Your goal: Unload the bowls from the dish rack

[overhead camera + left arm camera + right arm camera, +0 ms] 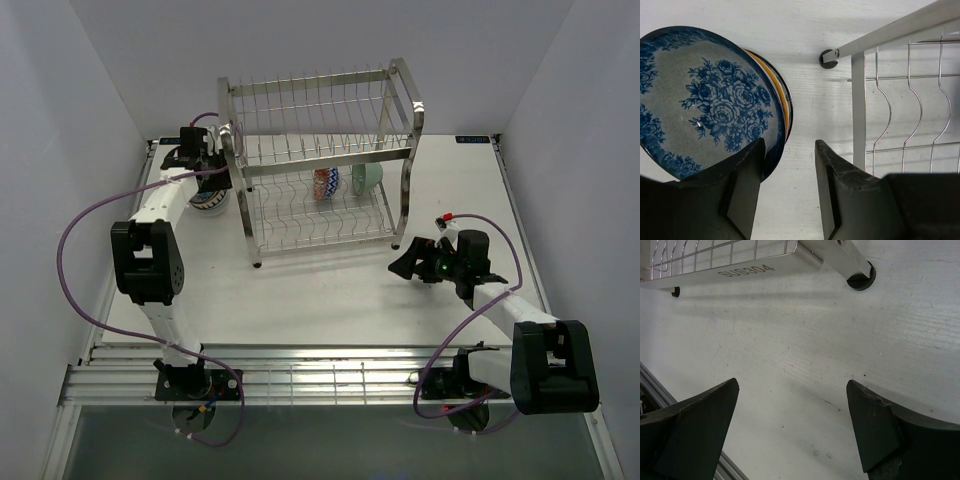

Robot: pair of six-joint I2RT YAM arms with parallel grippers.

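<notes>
The unloading looks well past halfway. On the bench (330, 290) just left of the dish rack (325, 161) sits a stack of bowls, the blue-and-white patterned bowl (715, 105) on top and a brown-striped bowl (783, 102) showing beneath its rim; how many more lie under those I cannot tell. The left end effector (790, 145) hangs over the stack's edge with its fingers apart and nothing clamped between them, one finger just beside the top bowl's rim. So I judge that bowl set down. Two bowls are left on the rack's lower tier, standing on edge side by side: the red-blue patterned bowl (326, 184) and the mint green bowl (366, 177). The upper tier shows none. The right end effector (792, 385) is spread wide over bare bench by a rack foot, holding nothing.
</notes>
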